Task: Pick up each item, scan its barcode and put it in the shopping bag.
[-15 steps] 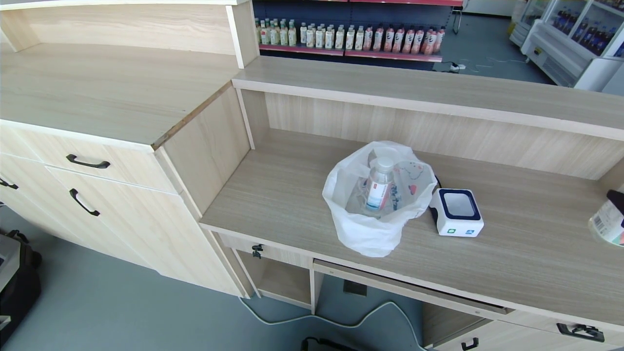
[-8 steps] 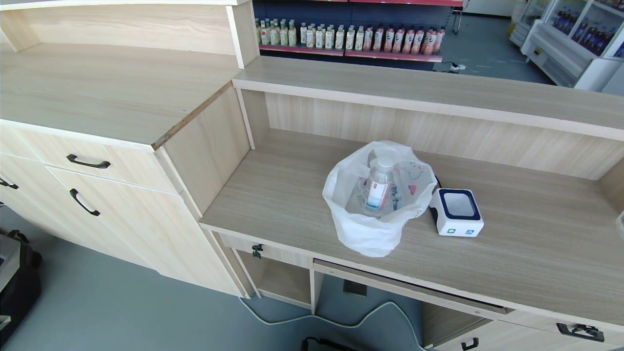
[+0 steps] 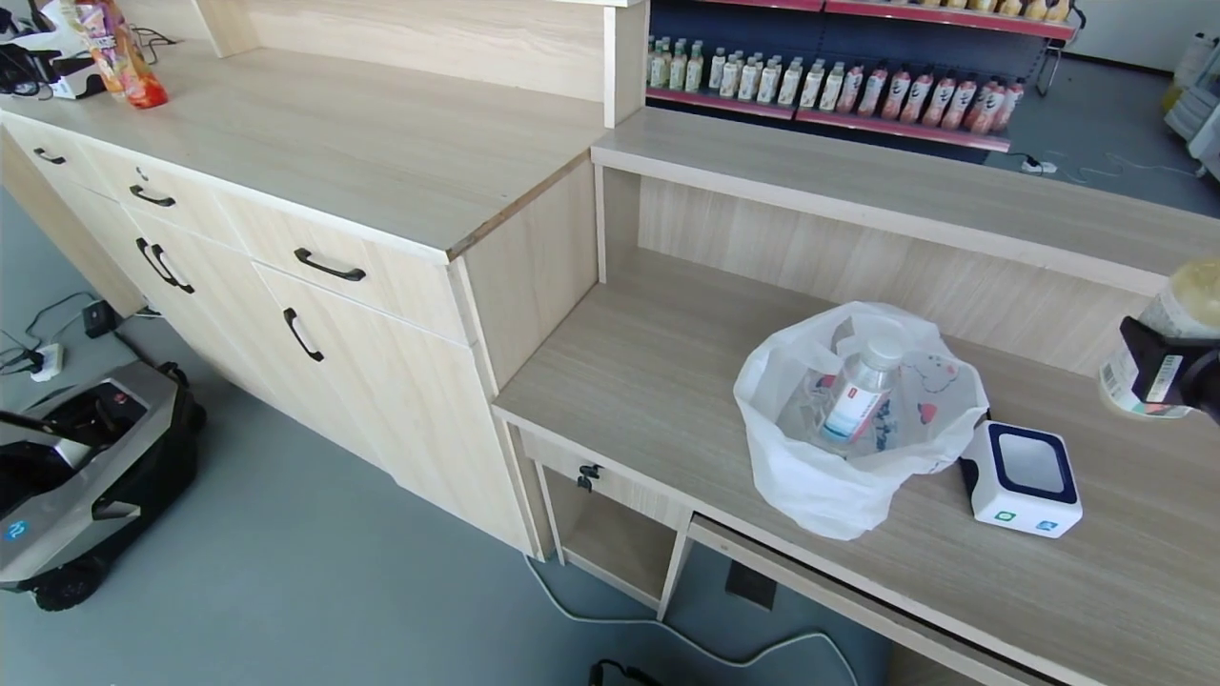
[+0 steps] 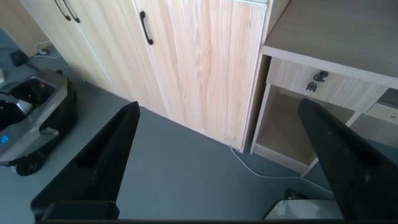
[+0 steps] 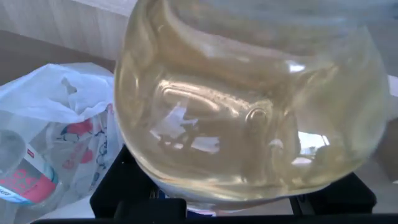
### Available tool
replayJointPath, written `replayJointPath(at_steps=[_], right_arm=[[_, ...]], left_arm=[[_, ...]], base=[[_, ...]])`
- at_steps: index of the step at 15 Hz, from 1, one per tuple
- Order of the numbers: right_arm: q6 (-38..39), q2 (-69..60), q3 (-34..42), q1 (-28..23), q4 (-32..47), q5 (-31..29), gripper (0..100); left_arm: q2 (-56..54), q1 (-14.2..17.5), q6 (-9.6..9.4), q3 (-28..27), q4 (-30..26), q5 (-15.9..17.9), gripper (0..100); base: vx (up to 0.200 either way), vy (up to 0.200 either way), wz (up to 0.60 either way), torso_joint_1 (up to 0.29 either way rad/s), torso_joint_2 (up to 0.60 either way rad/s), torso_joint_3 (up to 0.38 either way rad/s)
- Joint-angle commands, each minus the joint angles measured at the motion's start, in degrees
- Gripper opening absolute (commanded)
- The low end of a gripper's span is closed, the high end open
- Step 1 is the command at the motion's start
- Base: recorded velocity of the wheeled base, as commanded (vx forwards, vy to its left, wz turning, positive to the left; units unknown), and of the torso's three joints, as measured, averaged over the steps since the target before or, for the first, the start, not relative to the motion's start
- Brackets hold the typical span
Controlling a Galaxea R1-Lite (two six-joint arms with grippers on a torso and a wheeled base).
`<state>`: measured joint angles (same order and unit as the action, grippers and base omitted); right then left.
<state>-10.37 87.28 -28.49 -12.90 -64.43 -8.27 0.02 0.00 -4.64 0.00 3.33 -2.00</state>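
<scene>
My right gripper (image 3: pixel 1165 370) is clamped on the pale yellow bottle (image 3: pixel 1187 295), held off the counter (image 3: pixel 648 381) right of the scanner (image 3: pixel 1025 474) and the shopping bag (image 3: pixel 810 476) holding 1 clear bottle (image 3: pixel 858 400), while my left gripper (image 4: pixel 219 109) hangs wide open, empty, over the floor.

This is a shop, seen from behind the checkout. Across the aisle a red shelf (image 3: pixel 839 119) carries a long row of drink bottles (image 3: pixel 829 86). On the wooden table (image 3: pixel 648 381) a small white barcode scanner (image 3: pixel 1025 476) sits just beside a white plastic shopping bag (image 3: pixel 829 486) with a bottle (image 3: pixel 858 395) inside. Drawers (image 3: pixel 286 238) with black handles (image 3: pixel 329 266) line the side unit.
</scene>
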Motion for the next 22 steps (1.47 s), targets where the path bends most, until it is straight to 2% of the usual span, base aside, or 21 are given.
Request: replayJointPath(at_steps=[1, 2, 4, 8, 22], right_arm=[[5.7, 14.2, -5.2, 3.8, -5.0, 1.8, 0], [8.4, 18.5, -7.5, 5.1, -8.7, 3.7, 0], [8.6, 23.4, -9.0, 6.2, -11.9, 6.9, 0], [9.4, 27.9, -10.8, 8.3, -13.6, 12.0, 0], [9.3, 35.2, -12.0, 9.1, -17.2, 12.2, 0]], left_arm=[[0.0, 0.0, -0.01, 0.0, 0.0, 0.0, 100], [0.0, 0.0, -0.01, 0.0, 0.0, 0.0, 100], [0.0, 0.0, 0.07, 0.0, 0.0, 0.0, 100], [0.0, 0.0, -0.01, 0.0, 0.0, 0.0, 100], [0.0, 0.0, -0.01, 0.0, 0.0, 0.0, 100]], base=[[0.0, 0.0, 0.0, 0.0, 0.0, 0.0], [0.0, 0.0, 0.0, 0.0, 0.0, 0.0], [0.0, 0.0, 0.0, 0.0, 0.0, 0.0], [0.0, 0.0, 0.0, 0.0, 0.0, 0.0], [0.0, 0.0, 0.0, 0.0, 0.0, 0.0]])
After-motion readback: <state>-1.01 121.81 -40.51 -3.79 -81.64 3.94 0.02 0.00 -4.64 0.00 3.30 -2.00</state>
